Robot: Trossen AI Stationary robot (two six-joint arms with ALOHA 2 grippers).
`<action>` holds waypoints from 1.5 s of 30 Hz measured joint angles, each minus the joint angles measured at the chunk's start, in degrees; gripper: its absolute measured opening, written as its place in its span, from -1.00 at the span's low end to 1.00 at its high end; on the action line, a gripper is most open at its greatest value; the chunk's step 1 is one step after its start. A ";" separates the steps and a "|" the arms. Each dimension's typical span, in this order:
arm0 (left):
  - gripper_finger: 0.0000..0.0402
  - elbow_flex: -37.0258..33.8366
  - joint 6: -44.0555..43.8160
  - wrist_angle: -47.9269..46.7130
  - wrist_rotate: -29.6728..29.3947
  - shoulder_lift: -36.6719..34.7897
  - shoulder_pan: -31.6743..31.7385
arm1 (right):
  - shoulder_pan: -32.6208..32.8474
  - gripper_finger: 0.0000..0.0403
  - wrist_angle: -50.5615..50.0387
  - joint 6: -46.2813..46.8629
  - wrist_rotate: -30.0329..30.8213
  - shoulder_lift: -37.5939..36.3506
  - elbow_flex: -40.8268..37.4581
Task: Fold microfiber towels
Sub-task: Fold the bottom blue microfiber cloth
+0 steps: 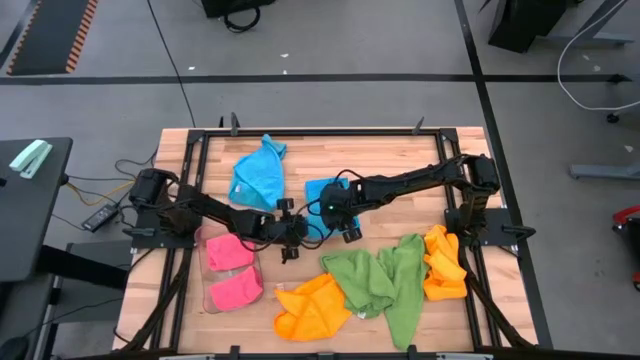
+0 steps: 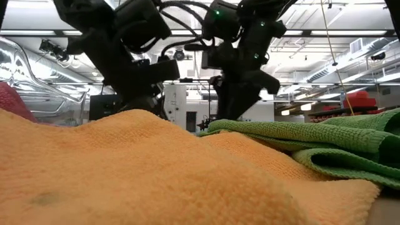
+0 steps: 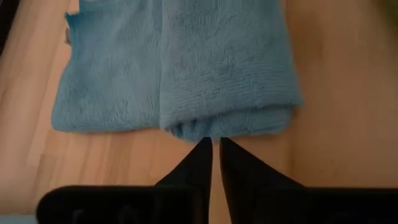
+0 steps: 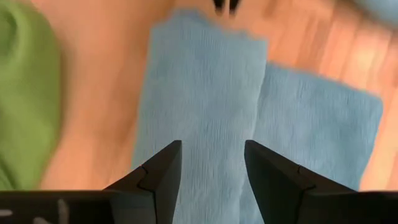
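Microfiber towels lay scattered over the wooden table [image 1: 330, 150], and the one being folded was a sky blue towel [image 3: 186, 68] at the table's middle, partly doubled over, with one layer lying along the other. The left gripper [image 3: 216, 149] sat at the near edge of that fold, its two dark fingers almost together, seemingly pinching the edge or just short of it; whether cloth was actually caught could not be told. The right gripper [image 4: 212, 163] hovered over the opposite end of the same towel with its fingers spread apart and holding nothing. A second blue towel [image 1: 260, 172] lay crumpled farther back, two pink towels [image 1: 232, 272] sat in a clear tray [image 1: 205, 290], and orange towels [image 1: 312, 308] and green towels [image 1: 385, 280] were heaped nearby. The risk appeared to be a shallow pinch: if the left fingers held only a few fibres, the layer could slip free when pulled and the fold would fall open or skew.
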 joint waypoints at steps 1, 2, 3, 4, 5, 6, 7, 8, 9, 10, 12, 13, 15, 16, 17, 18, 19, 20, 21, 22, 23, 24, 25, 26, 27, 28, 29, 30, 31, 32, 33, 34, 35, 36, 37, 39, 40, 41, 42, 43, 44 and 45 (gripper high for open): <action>-0.82 0.00 -0.05 -0.28 0.02 -0.34 -0.34 | -0.06 -0.09 -1.18 -0.16 0.48 -0.05 -0.02; -0.83 0.00 -0.20 -0.20 0.00 -0.44 -0.64 | -0.32 -0.09 -2.25 -0.15 0.21 -0.22 -0.02; -0.83 0.02 -0.63 -0.10 0.04 -0.42 -0.96 | -0.69 -0.09 -2.95 -0.01 -0.48 -0.41 -0.04; -0.83 0.02 -1.21 -0.38 0.11 -0.42 -1.18 | -1.19 -0.09 -3.26 0.23 -1.65 -0.55 -0.02; -0.82 0.02 -1.43 -0.29 0.32 -0.42 -1.37 | -1.69 -0.09 -3.73 0.50 -2.36 -0.68 -0.02; -0.82 0.02 -1.49 -0.07 0.88 -0.42 -1.53 | -2.16 -0.09 -4.56 0.88 -2.72 -0.76 -0.02; -0.81 0.02 -1.58 0.10 1.66 -0.35 -1.57 | -2.58 -0.09 -4.88 1.34 -2.85 -0.85 -0.03; -0.80 0.02 -1.77 0.28 2.85 -0.25 -1.57 | -2.88 -0.09 -4.81 1.61 -2.82 -0.87 -0.02; -0.79 0.01 -1.95 0.29 3.75 -0.20 -1.53 | -3.17 -0.09 -5.00 1.84 -2.83 -1.01 -0.02; -0.78 0.00 -2.03 0.55 4.57 -0.20 -1.50 | -3.38 -0.09 -5.54 2.23 -2.85 -1.17 -0.04; -0.77 0.01 -2.10 0.96 5.27 -0.20 -1.46 | -3.82 -0.09 -6.06 2.67 -2.97 -1.36 -0.02; -0.76 0.00 -2.13 0.89 5.33 -0.18 -1.42 | -4.04 -0.09 -6.77 2.82 -3.03 -1.35 -0.02; -0.77 0.00 -2.21 0.99 5.43 -0.18 -1.33 | -4.56 -0.09 -7.84 3.20 -3.48 -1.33 -0.06; -0.78 0.00 -2.21 1.07 5.48 -0.18 -1.24 | -4.75 -0.09 -7.57 3.38 -3.93 -1.33 -0.06; -0.78 0.00 -2.21 1.07 5.48 -0.17 -1.11 | -4.81 -0.09 -7.50 3.59 -4.16 -1.33 -0.06; -0.79 0.00 -2.23 1.07 5.47 -0.16 -0.91 | -4.83 -0.09 -7.97 3.69 -4.06 -1.33 -0.06; -0.80 0.00 -2.24 1.07 5.45 -0.16 -0.78 | -4.81 -0.09 -9.04 3.78 -3.51 -1.33 -0.06; -0.81 0.00 -2.31 1.07 5.45 -0.16 -0.76 | -4.66 -0.09 -10.75 3.82 -2.55 -1.49 -0.06; -0.81 0.00 -2.41 1.05 5.43 -0.16 -0.74 | -4.63 -0.09 -12.92 4.11 -1.84 -1.89 -0.07; -0.82 0.00 -2.34 0.97 5.43 -0.16 -0.77 | -4.60 -0.09 -14.60 4.60 -1.42 -2.31 -0.08; -0.82 0.00 -2.28 0.90 5.45 -0.16 -0.83 | -4.59 -0.09 -15.35 5.22 -1.25 -2.91 -0.08; -0.83 0.00 -2.26 0.79 5.45 -0.16 -0.81 | -4.63 -0.09 -16.46 6.16 -1.16 -3.55 -0.11; -0.83 0.00 -2.25 0.68 5.46 -0.16 -0.83 | -4.63 -0.09 -17.36 6.83 -1.06 -3.91 -0.28; -0.83 0.00 -2.24 0.60 5.48 -0.14 -0.84 | -4.65 -0.09 -17.27 7.06 -1.06 -4.33 -0.64; -0.82 0.00 -2.25 0.43 5.48 -0.14 -0.64 | -4.68 -0.09 -17.05 7.16 -1.00 -4.45 -1.33; -0.82 0.00 -2.27 0.43 5.47 -0.14 -0.47 | -4.68 -0.09 -16.48 7.10 -0.95 -4.48 -2.21; -0.81 0.02 -2.29 0.47 5.45 -0.07 -0.19 | -4.67 -0.09 -15.88 7.06 -0.95 -4.46 -3.04; -0.81 0.04 -2.30 0.92 5.37 0.37 0.07 | -4.63 -0.09 -15.13 7.05 -0.96 -4.40 -4.00; -0.81 0.04 -2.30 1.47 5.47 0.76 0.37 | -4.63 -0.09 -13.98 7.03 -0.97 -4.36 -5.14; -0.81 0.02 -2.26 1.89 5.41 1.30 0.69 | -4.63 -0.09 -12.81 7.03 -0.97 -4.27 -6.27; -0.81 0.02 -2.21 3.06 5.43 1.73 1.01 | -4.63 -0.09 -11.84 7.03 -0.97 -4.18 -7.37; -0.82 0.02 -1.63 4.06 5.42 2.19 1.32 | -4.63 -0.09 -10.54 7.03 -0.97 -4.11 -8.31; -0.83 0.02 -1.15 5.31 5.41 2.82 1.66 | -4.63 -0.09 -9.00 7.28 -0.97 -4.11 -8.90; -0.83 0.04 -0.67 6.19 5.41 3.28 1.93 | -4.59 -0.09 -7.92 7.52 -1.22 -4.11 -9.17; -0.84 -0.03 0.08 6.55 5.30 3.41 2.28 | -4.53 -0.09 -7.41 7.72 -1.77 -4.11 -9.34; -0.86 0.00 0.99 9.57 5.13 3.75 2.74 | -4.33 -0.09 -6.40 7.71 -3.01 -4.11 -9.69; -0.87 0.00 1.78 10.31 5.06 3.75 2.86 | -4.15 -0.09 -5.69 7.71 -3.38 -4.11 -9.73; -0.87 0.00 2.45 11.50 4.97 3.75 2.95 | -3.94 -0.09 -4.86 7.61 -3.48 -4.13 -9.72; -0.87 -0.02 3.21 12.69 4.99 3.75 3.04 | -3.66 -0.09 -4.27 7.41 -3.51 -4.13 -9.70; -0.87 -0.01 3.89 13.99 4.97 3.75 3.04 | -3.32 -0.09 -3.96 7.34 -3.53 -4.13 -9.70; -0.87 0.00 4.54 14.79 4.99 3.75 3.04 | -3.02 -0.09 -3.57 7.06 -3.58 -4.13 -9.70; -0.87 0.00 4.78 14.90 4.97 3.77 3.04 | -2.78 -0.09 -3.04 6.91 -3.65 -4.13 -9.70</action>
